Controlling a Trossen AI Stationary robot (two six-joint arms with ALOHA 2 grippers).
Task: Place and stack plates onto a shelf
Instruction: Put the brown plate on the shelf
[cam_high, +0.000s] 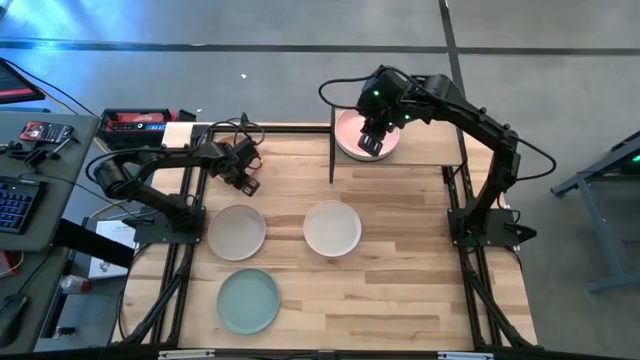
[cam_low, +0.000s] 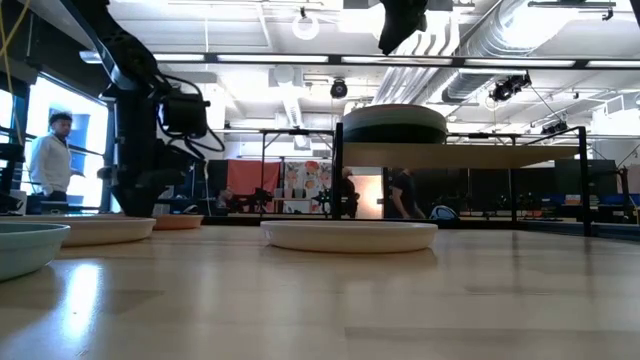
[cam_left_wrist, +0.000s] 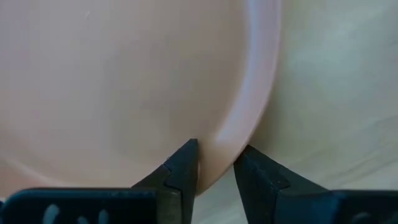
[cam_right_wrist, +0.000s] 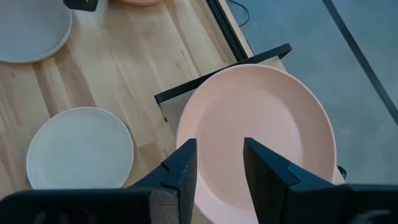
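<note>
High view: right hand (cam_high: 372, 140), fingers apart, above salmon plate stack (cam_high: 349, 133) on far shelf (cam_high: 420, 150); left hand (cam_high: 247, 184), fingers straddling pink plate's (cam_left_wrist: 124, 81) rim, far left worktop (cam_high: 400, 290).

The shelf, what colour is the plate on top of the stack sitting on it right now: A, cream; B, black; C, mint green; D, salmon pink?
D: the high view and the right wrist view both show a salmon pink plate topmost on the shelf, with the right gripper open just above it; the mint green plate and the cream plate lie on the tabletop instead.
</note>
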